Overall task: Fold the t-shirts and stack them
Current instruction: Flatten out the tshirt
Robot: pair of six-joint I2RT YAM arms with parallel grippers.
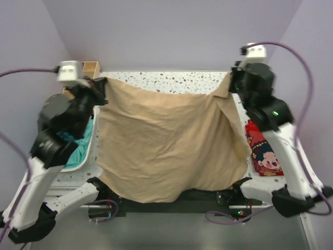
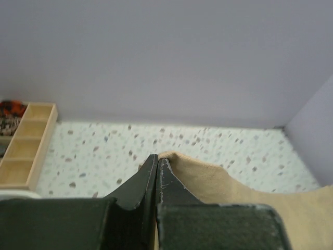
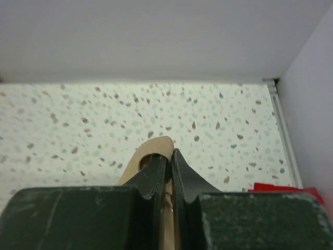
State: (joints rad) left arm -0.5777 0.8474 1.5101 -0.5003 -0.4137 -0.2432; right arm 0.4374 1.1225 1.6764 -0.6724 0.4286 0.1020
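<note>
The beige t-shirt (image 1: 166,146) hung as one wide, soft sheet, matte and creased. Its upper edge sagged between two pinched corners, and its rounded lower hem reached down to my arm bases. My left fingers (image 2: 148,177), dark and scuffed, were clamped flat together on the shirt's upper left corner, with tan cloth bulging beside their tips. My right fingers (image 3: 183,177) were likewise clenched on the shirt's upper right corner, where a small loop of tan fabric curled over their tips.

Both arms stood raised, one at each side of the shirt. Their white lower links rose from beside its hem, the elbows were bent, and the black wrists were level with its top edge.

Left of the shirt, a teal t-shirt (image 1: 79,147) lay crumpled inside a white basket (image 1: 87,160), half hidden by my left arm. Right of the shirt, a red cloth (image 1: 263,151) printed with a cartoon face lay flat under my right arm. Beyond the shirt's left corner sat a pale wooden tray (image 2: 26,146) split into square compartments.

The table (image 1: 171,79) showed past the shirt's top edge, white and speckled with grey and brown flecks. Plain lilac walls closed it in behind and at both sides
</note>
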